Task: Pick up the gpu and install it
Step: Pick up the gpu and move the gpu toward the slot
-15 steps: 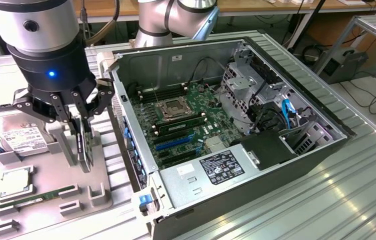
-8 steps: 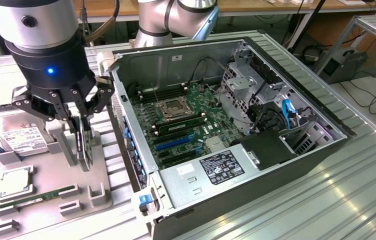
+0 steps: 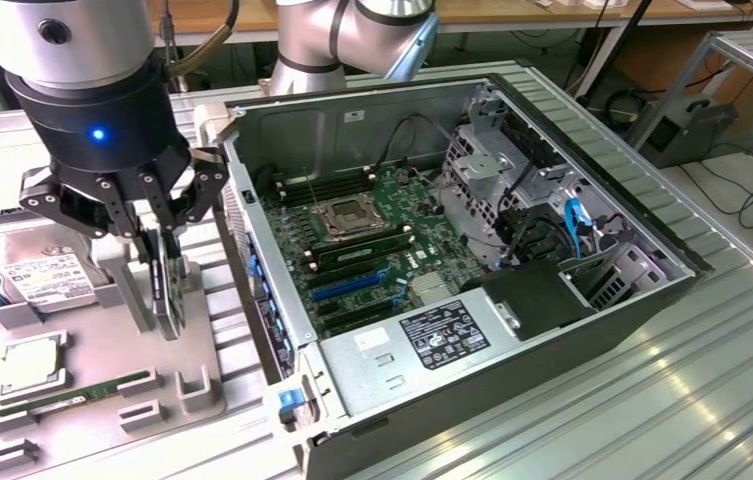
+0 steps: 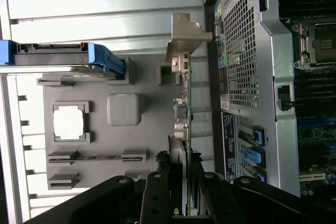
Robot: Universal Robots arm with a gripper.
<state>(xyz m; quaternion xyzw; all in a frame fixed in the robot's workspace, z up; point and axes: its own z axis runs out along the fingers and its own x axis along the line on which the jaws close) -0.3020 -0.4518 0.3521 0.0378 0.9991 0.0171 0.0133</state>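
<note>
The tray (image 3: pixel 109 340) lies to the exterior view's left of the open case (image 3: pixel 523 395). On it sit the drive (image 3: pixel 43 275), chip (image 3: pixel 32 365) and memory stick (image 3: pixel 69 397). The gpu (image 3: pixel 172 300) stands on edge between the gripper's (image 3: pixel 156 245) fingers, over the tray, beside the case.

The case wall (image 3: pixel 253 290) is standing between the claw (image 3: pixel 163 245) clamping the gpu (image 3: pixel 171 298) and the motherboard (image 3: pixel 376 240), which is lying open from above.

The arm (image 3: pixel 329 40) bends its silver joints at the back of the exterior view. Its wrist (image 3: pixel 83 90) points straight down, blue light lit. The end effector (image 3: pixel 156 250) hangs vertically, its black fingers (image 4: pixel 157 192) clamped on either face of the upright gpu (image 3: pixel 167 295).
</note>
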